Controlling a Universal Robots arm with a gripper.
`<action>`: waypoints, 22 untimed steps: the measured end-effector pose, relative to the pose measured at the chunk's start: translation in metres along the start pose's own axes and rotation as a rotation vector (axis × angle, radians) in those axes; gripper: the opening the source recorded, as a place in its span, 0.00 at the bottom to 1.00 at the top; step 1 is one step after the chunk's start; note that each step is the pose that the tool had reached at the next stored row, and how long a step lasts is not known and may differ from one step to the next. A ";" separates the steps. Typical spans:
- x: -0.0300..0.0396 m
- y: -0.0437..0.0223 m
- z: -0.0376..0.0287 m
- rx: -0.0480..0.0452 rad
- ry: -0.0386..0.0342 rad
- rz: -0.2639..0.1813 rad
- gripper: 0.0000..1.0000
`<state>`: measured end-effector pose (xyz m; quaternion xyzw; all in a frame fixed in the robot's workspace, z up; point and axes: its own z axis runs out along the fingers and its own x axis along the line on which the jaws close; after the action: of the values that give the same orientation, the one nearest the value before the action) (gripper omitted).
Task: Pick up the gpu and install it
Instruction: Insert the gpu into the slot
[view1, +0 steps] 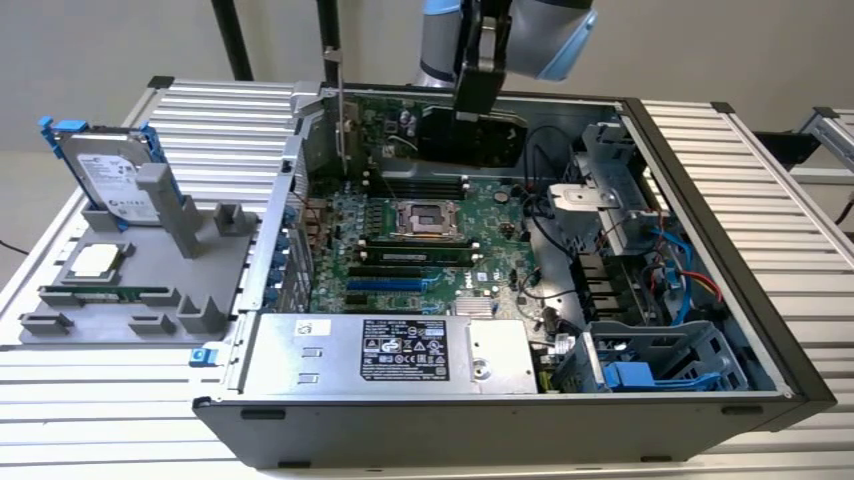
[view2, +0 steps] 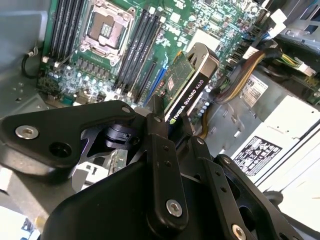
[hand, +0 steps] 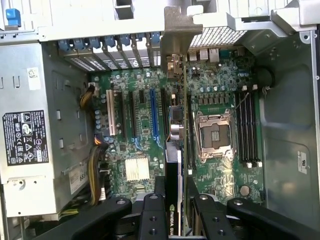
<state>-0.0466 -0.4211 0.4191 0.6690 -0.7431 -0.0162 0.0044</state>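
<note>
Gripper (hand: 176, 200) on gpu (hand: 173, 155) — upright, bracket (hand: 177, 35) rearward

The gpu (hand: 176, 150), a green card with black cooler (view1: 470, 140) and silver end bracket (hand: 177, 35), hangs on edge in the end effector (hand: 175, 197) over the motherboard (hand: 145, 125) inside the open case (view1: 507, 432).

Open computer case (view1: 467, 432); hard drive (view1: 114, 172) upright in grey holder (view1: 150, 270).
</note>
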 end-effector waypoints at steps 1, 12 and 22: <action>-0.0001 -0.0006 0.0007 0.0001 -0.0001 0.000 0.00; -0.0006 -0.0040 0.0078 0.0006 0.0005 -0.003 0.00; -0.0009 -0.0058 0.0154 0.0021 0.0010 -0.007 0.00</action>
<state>-0.0412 -0.4205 0.4036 0.6716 -0.7407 -0.0152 0.0040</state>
